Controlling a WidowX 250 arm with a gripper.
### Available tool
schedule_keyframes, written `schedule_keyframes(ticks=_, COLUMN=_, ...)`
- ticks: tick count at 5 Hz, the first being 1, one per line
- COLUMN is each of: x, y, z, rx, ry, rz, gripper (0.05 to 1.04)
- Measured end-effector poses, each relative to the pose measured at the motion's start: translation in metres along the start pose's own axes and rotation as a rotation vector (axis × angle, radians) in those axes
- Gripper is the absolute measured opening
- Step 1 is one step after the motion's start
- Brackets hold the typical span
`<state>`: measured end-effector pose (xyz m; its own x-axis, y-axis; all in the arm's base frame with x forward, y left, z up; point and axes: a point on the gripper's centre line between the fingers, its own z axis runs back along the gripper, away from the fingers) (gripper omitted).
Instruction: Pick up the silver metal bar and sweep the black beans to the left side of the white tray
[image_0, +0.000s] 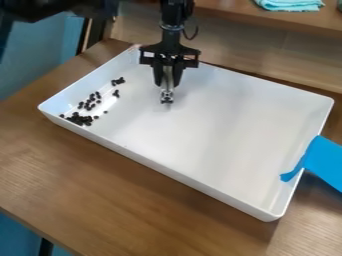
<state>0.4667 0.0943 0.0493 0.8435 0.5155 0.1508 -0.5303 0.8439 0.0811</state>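
Note:
The black gripper (167, 84) hangs down over the upper left part of a large white tray (220, 120), its fingers closed around a slim silver-grey object (167, 95). That object points downward, and its dark lower end is at or just above the tray's floor; contact cannot be told. To the gripper's left, small dark pieces like beans lie in the tray: a dense pile (80, 119) in the left corner, a looser group (91, 101) above it, and a few pieces (118, 81) nearer the gripper.
Raised white walls surround the tray, which stands on a brown wooden table (133, 190). Blue tape or cloth (324, 162) hangs over the tray's right wall. Behind the tray rises a wooden panel with a ledge, where a folded turquoise cloth (290, 4) lies.

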Motion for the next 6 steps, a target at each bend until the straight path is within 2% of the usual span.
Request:
schedule_keyframes(ticks=2, x=0.002, y=-0.006, z=0.0, rx=0.018, ry=-0.008, rz=0.013, gripper=0.386)
schedule_keyframes(ticks=4, x=-0.011, y=0.003, z=-0.01, rx=0.053, ry=-0.003, rz=0.001, gripper=0.386)
schedule_keyframes(ticks=5, x=-0.023, y=0.031, z=-0.006, rx=0.058, ry=0.029, rz=0.015, gripper=0.386)
schedule_keyframes(ticks=6, x=-0.036, y=0.077, z=0.009, rx=0.039, ry=0.05, rz=0.069, gripper=0.386)
